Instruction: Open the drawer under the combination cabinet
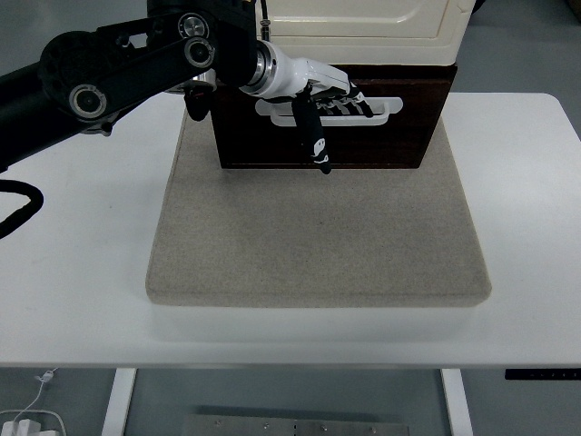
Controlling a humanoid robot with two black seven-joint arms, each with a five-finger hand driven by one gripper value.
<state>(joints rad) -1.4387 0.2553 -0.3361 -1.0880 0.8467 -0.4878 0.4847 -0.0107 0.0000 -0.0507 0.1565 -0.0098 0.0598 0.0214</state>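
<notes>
Nearest the camera, well below the fingers, the white bench (82, 300) is showing its front edge across the bottom of the head view. Lying on it is a thick grey felt mat (318, 245), spreading from the near part of the bench back to beneath the fingers. Standing at the far end of that mat is the combination cabinet (363, 18), a cream upper unit sitting on top of the drawer (408, 127), whose dark brown front is facing the camera. Running across the drawer front is a white slotted handle (386, 107), extending just to the right of the fingers. Reaching in from the left edge, the black left arm (118, 77) is ending in the left hand (313, 91), which is white with black markings. Its fingers (349, 102) are reaching open into the handle's slot and hooking behind the white bar. One black digit is pointing straight down in front of the drawer face, its tip hanging just above the mat.
</notes>
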